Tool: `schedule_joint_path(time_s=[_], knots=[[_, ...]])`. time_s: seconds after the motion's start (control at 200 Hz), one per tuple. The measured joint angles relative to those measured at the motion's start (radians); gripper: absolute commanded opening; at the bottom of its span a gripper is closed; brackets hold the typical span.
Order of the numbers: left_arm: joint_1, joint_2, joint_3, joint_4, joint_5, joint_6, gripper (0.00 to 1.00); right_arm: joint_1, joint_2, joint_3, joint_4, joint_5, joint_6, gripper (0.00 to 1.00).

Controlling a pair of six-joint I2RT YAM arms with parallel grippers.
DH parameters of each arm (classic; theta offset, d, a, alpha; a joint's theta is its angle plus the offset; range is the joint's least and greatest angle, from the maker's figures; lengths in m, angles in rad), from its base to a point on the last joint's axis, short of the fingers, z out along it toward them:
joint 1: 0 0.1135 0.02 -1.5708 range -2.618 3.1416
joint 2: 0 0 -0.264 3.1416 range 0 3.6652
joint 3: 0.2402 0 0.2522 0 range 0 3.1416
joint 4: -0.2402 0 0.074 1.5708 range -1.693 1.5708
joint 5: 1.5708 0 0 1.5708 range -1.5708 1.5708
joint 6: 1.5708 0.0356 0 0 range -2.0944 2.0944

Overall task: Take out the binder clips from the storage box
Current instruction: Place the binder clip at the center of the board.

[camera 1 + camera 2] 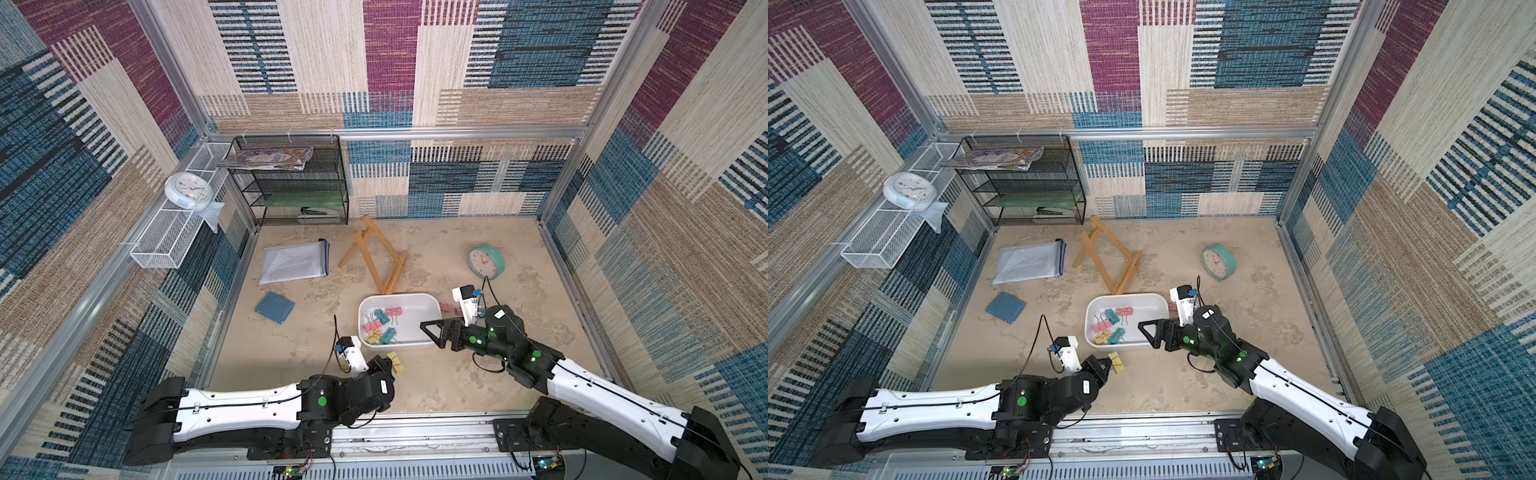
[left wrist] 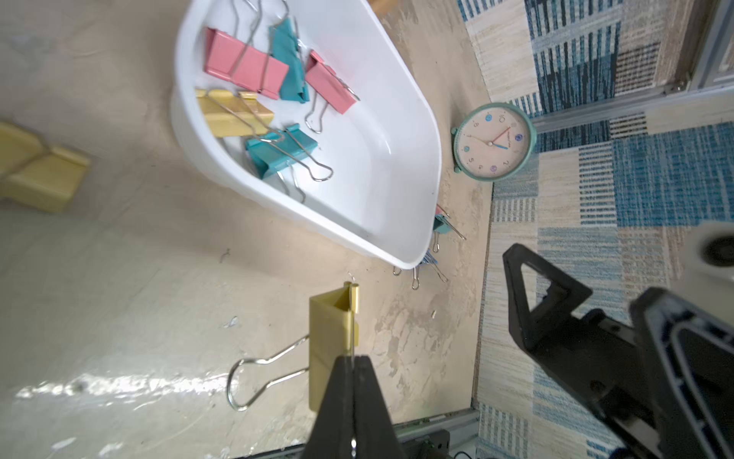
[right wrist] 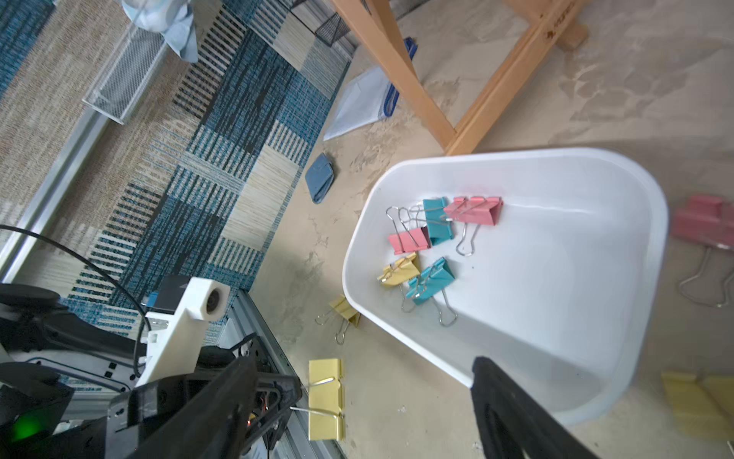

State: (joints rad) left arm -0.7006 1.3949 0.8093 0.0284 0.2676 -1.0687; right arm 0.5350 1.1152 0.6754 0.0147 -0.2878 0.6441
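The white storage box (image 1: 399, 296) (image 1: 1124, 296) sits mid-table and holds several binder clips (image 1: 380, 326) (image 3: 429, 242) in pink, teal and yellow. My left gripper (image 2: 352, 357) (image 1: 390, 366) is shut on the wire handle of a yellow binder clip (image 2: 331, 337) (image 1: 1116, 362), in front of the box's near left corner. Another yellow clip (image 2: 39, 171) lies close by on the table. My right gripper (image 3: 363, 369) (image 1: 430, 334) stands open over the box's near right corner, holding nothing. Pink clips (image 1: 446, 307) (image 3: 699, 218) lie outside the box's right end.
A wooden easel (image 1: 374, 257) stands open just behind the box. A teal clock (image 1: 486, 259) stands at the back right. A pouch of papers (image 1: 295, 262) and a blue cloth (image 1: 274, 307) lie to the left. A black mesh rack (image 1: 291, 178) stands at the back wall.
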Motion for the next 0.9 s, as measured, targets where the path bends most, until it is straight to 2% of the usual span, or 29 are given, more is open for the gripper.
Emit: schedule_joint_path(time_s=[0.1,0.21,0.446,0.636,0.801,0.901], knots=[[-0.051,-0.101,-0.063,-0.005,-0.081,-0.061,0.00,-0.003,-0.070,-0.064,0.060,0.023,0.084,1.00],[-0.146,-0.212,-0.132,-0.023,-0.216,-0.143,0.00,-0.004,-0.138,-0.145,0.154,0.024,0.151,0.95],[-0.346,-0.376,-0.246,-0.094,-0.527,-0.327,0.00,0.030,-0.186,-0.162,0.199,-0.011,0.158,0.89],[-0.542,-0.417,-0.264,-0.190,-0.741,-0.488,0.00,0.155,-0.193,-0.169,0.146,0.030,0.131,0.89],[-0.713,-0.407,-0.269,-0.336,-0.944,-0.734,0.00,0.266,-0.206,-0.213,0.140,0.109,0.134,0.88],[-0.760,-0.348,-0.271,-0.404,-1.011,-0.879,0.00,0.303,-0.206,-0.244,0.140,0.150,0.153,0.88]])
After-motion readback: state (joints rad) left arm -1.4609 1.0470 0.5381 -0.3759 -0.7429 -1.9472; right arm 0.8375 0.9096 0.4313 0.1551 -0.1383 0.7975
